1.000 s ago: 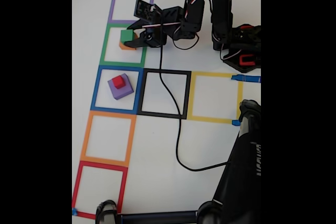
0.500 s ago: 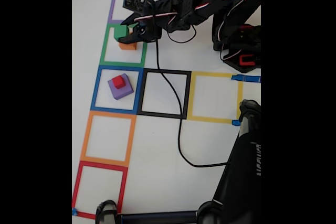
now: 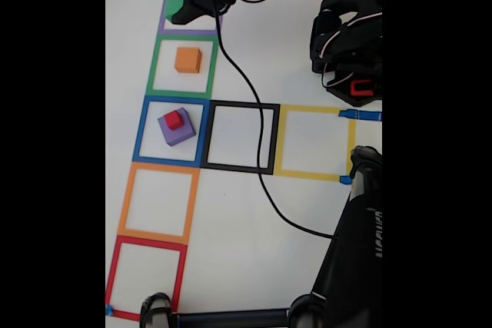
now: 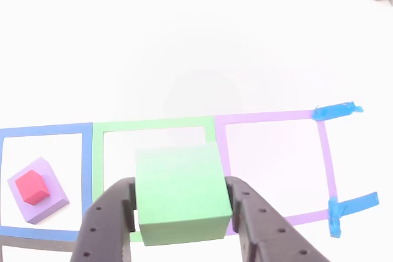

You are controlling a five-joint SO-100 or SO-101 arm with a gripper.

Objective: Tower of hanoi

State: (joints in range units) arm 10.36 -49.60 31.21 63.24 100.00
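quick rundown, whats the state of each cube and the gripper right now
green cube: held in the gripper, lifted off the table
gripper: shut on the green cube
orange cube: bare on top, inside the green tape square
purple cube: in the blue tape square
red cube: stacked on the purple cube

Four cubes on the white table.
Green cube (image 4: 180, 192) lifted; orange cube (image 3: 187, 59) alone; red cube (image 3: 174, 119) on purple cube (image 3: 177, 130), near left edge.

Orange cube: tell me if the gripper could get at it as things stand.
Probably not yet: the gripper is shut on the green cube, so its jaws are occupied. Otherwise the orange cube sits alone in the green tape square, top uncovered.
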